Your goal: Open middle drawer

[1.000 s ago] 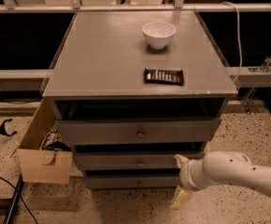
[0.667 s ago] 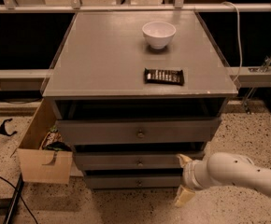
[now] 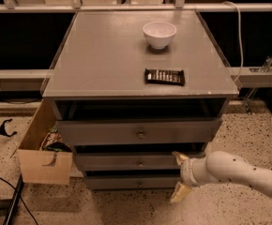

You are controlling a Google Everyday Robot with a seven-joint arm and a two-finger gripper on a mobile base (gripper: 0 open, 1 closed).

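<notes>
Camera view: my white arm (image 3: 241,171) enters from the lower right, forearm nearly level and pointing left toward the cabinet (image 3: 103,64). My gripper (image 3: 179,175) sits at the right end of the drawer stack. Fingers are spread apart, one above the other: upper tip (image 3: 178,157) by the right end of the middle drawer (image 3: 122,162), lower tip over the floor (image 3: 126,207). Contact with the front: cannot tell.

Middle drawer lies between the taller top drawer (image 3: 103,133) and the slim bottom drawer (image 3: 112,183), knob (image 3: 139,163) left of my gripper. Speckled floor lies open in front. Cardboard box (image 3: 44,165) stands against the cabinet's left side. On top: bowl (image 3: 159,33), dark wrapped bar (image 3: 164,77).
</notes>
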